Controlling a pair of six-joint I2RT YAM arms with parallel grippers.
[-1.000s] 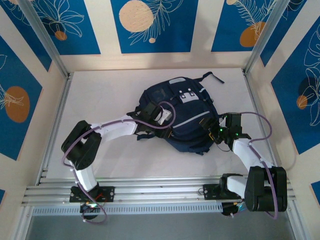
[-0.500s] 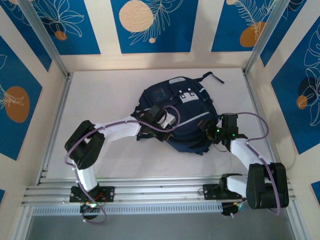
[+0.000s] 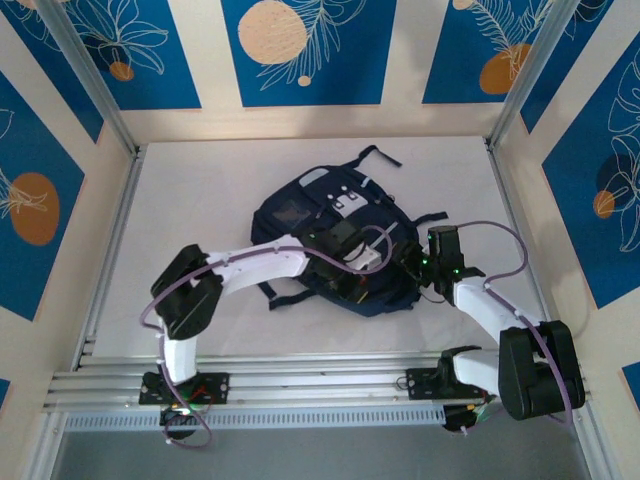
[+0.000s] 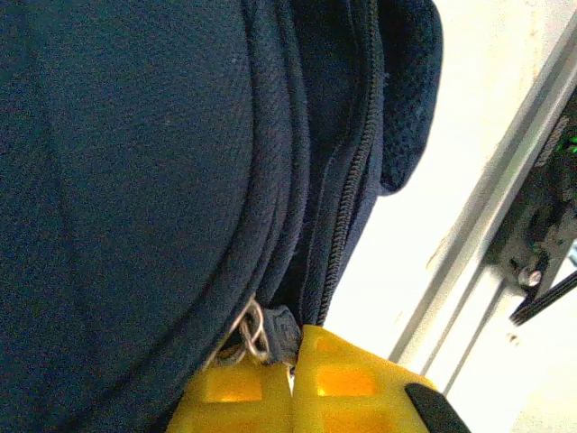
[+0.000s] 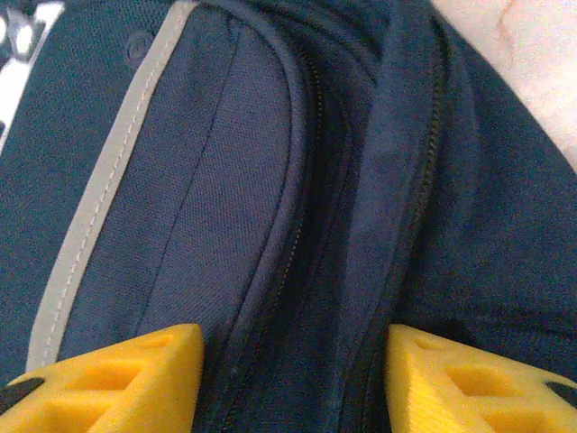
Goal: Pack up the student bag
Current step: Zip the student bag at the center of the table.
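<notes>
**Clerk:** Overhead view, entry one?

**Checker:** Student bag (image 3: pixel 300 215), quantity one. Dark navy fabric, by far the largest item. It lies flat and at a slant near the middle of the white counter (image 3: pixel 200 180). There is a light patch (image 3: pixel 348 200) on its upper face, and black straps (image 3: pixel 378 155) trail off the far edge and the near-left corner. The left end effector (image 3: pixel 368 260) sits on the bag's near-right part. The right end effector (image 3: pixel 412 265) meets the bag's right edge.

**Clerk:** Left wrist view?

**Checker:** Same bag (image 4: pixel 135 180), close up: coarse navy weave, rounded seams, and one zipper (image 4: pixel 347 189) running along the edge. On the left end effector (image 4: pixel 293 352) the yellow fingers are pressed together, clamped on the grey zip pull (image 4: pixel 281 327) (a small metal ring (image 4: pixel 251 327) hangs just beside it). To the right are pale counter (image 4: pixel 433 162) and a metal rail (image 4: pixel 478 225).

**Clerk:** Right wrist view?

**Checker:** Bag (image 5: pixel 225 162) again: a navy panel edged by a light grey stripe (image 5: pixel 108 189), then a dark zipper line (image 5: pixel 293 225) among parallel folds. On the right end effector (image 5: pixel 293 343) the yellow fingers stand apart with a zippered ridge of the bag between them. Whether they press the fabric, I cannot tell. A corner of counter (image 5: pixel 532 45) shows at top right.
</notes>
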